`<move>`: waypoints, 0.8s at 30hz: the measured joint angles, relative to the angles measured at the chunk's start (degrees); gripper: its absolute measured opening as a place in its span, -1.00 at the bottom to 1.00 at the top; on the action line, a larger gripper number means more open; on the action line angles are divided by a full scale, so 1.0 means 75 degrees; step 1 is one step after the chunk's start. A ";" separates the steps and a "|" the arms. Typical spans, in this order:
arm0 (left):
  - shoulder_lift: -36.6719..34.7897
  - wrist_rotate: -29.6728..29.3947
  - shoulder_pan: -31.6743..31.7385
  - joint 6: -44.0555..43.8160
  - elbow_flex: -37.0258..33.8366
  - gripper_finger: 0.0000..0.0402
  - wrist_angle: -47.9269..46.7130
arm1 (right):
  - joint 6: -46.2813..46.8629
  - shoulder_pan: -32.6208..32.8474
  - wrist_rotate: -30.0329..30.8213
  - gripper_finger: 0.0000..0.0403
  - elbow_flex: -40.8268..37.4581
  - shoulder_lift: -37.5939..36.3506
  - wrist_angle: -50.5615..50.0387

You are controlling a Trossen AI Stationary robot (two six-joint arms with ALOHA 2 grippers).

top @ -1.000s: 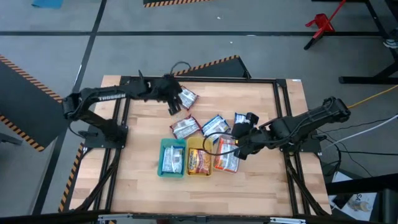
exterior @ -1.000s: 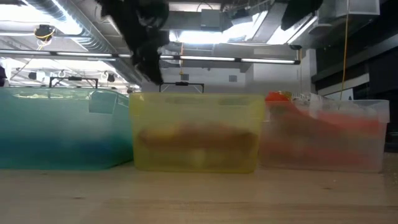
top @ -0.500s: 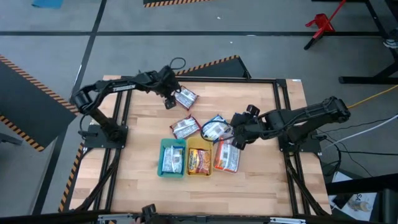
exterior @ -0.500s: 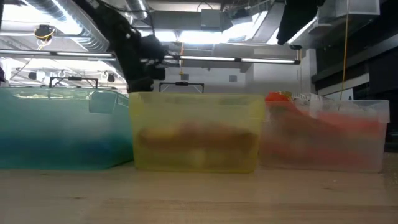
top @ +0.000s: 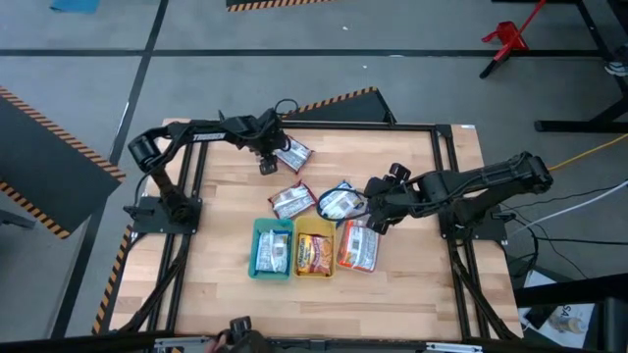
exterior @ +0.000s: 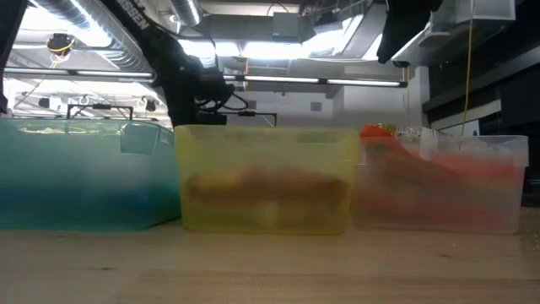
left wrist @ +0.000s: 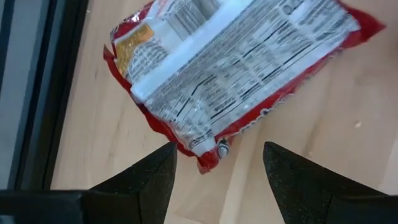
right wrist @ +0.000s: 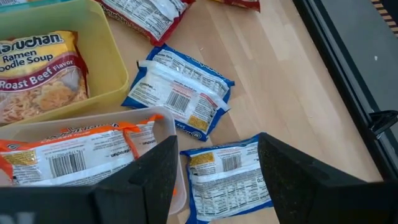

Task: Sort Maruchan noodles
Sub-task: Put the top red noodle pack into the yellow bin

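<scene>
A red Maruchan packet point(left wrist: 242, 68) lies back side up on the wood near the far edge point(top: 292, 154). My left gripper point(left wrist: 217, 165) hangs open over its near-left corner point(top: 265, 159) and touches nothing. My right gripper point(right wrist: 217, 171) is open above a blue packet point(right wrist: 227, 177), mid-table just beyond the clear tray point(top: 378, 211). A second blue packet point(right wrist: 180, 96) and another red one point(top: 291, 200) lie flat nearby. The green tray point(top: 272, 247) holds a blue-and-white packet, the yellow tray point(right wrist: 109, 59) a Roast Beef packet point(right wrist: 37, 74), and the clear tray point(right wrist: 165, 121) an orange packet point(right wrist: 74, 155).
The three trays stand side by side toward the near edge, filling the low view: green point(exterior: 84, 177), yellow point(exterior: 266, 177), clear point(exterior: 439, 181). A black frame rail point(left wrist: 37, 93) runs along the table edges. Bare wood shows on the table's left side and along its near edge.
My right gripper has moved from over the clear tray toward the far edge, and now hangs above the loose blue packets. My left gripper has come down and still hangs over the red packet, which stayed where it lay.
</scene>
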 joint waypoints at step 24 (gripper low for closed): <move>0.0999 0.0167 0.0143 0.0277 0.0009 -0.13 0.1095 | 0.0130 0.0009 0.0077 0.04 -0.0003 0.0000 0.0016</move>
